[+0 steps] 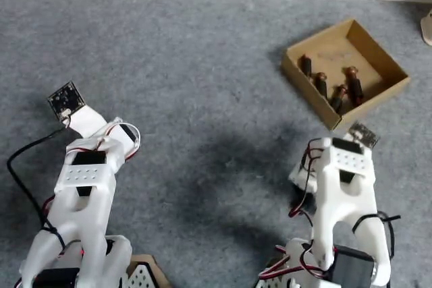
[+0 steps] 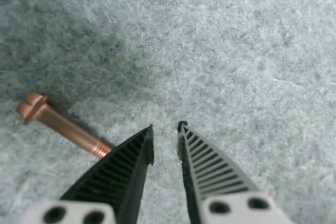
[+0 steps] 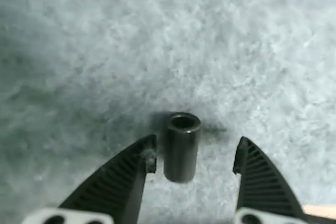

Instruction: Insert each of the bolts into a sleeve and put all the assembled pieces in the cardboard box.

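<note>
- L hand (image 2: 166, 126): parted by a narrow gap, nothing pinched, tips low over the grey surface (image 2: 236, 51).
- Copper bolt (image 2: 60, 124): lying flat on the surface, outside the L hand's gap. Threaded end just beside one finger, head pointing away. Can't tell if touching.
- R hand (image 3: 197, 139): spread wide, straddling the dark sleeve (image 3: 182, 148), not pinching it.
- Sleeve: between the R fingers, right next to one, clear gap to the other, open bore showing at the far end. Can't tell if touching the nearer finger.
- Cardboard box (image 1: 308, 91): open-topped, on the surface just ahead of the R arm (image 1: 344, 180) in the high view.
- Inside the box: four assembled pieces (image 1: 353, 84), dark sleeves w/ copper heads, lying on the box floor.
- L arm (image 1: 88, 166): at the opposite side of the surface, well apart from the box.
</note>
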